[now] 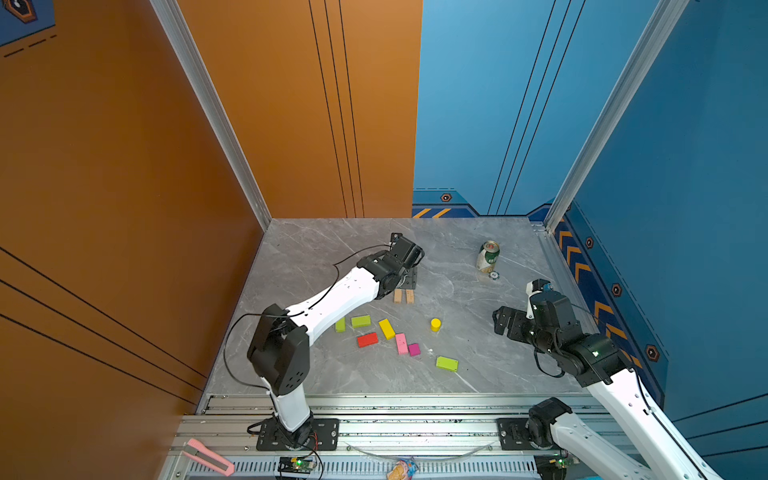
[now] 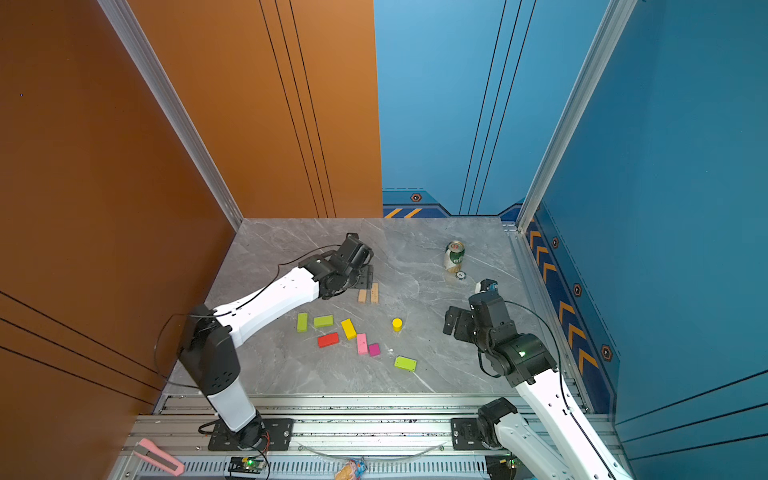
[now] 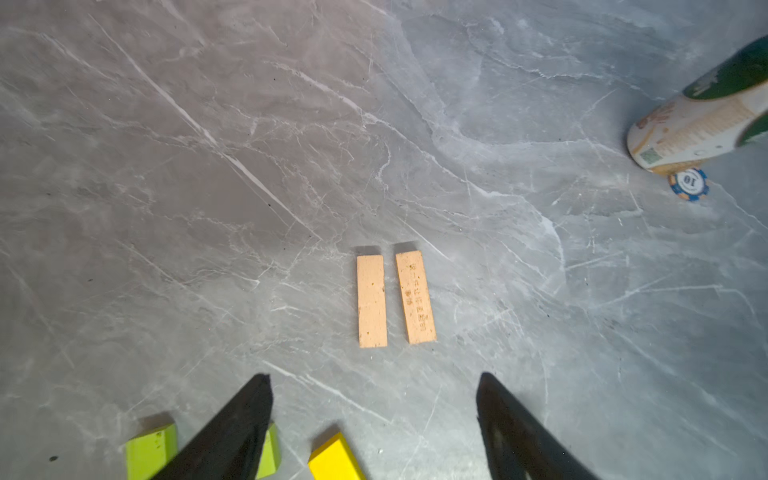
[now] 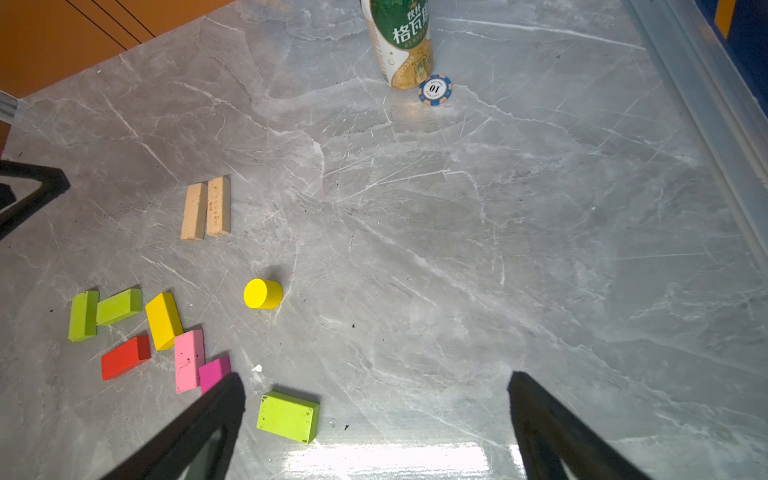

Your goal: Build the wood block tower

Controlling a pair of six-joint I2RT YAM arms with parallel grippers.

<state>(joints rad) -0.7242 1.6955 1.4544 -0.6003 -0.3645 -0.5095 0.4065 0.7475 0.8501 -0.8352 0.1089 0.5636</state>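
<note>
Find two plain tan wooden bars [image 3: 371, 301] lying flat on grey marble-patterned tabletop [image 3: 166, 166], side by side with a narrow gap between. See left gripper [image 3: 374, 376] just off the bars' ends, fingers spread wide, gripping nothing. See right gripper [image 4: 376, 374] well apart from the bars, spread fully, empty. Log yellow wooden cylinder [image 4: 262, 294], lime-green wooden slab [image 4: 288, 416] and cluster of painted wooden blocks [image 4: 164, 320] near the bars, each resting singly on the tabletop. Note green-and-white drink can [image 4: 401, 41] well apart from the bars.

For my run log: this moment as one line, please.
tan bars: side by side | left end effector: open, empty | right end effector: open, empty
</note>
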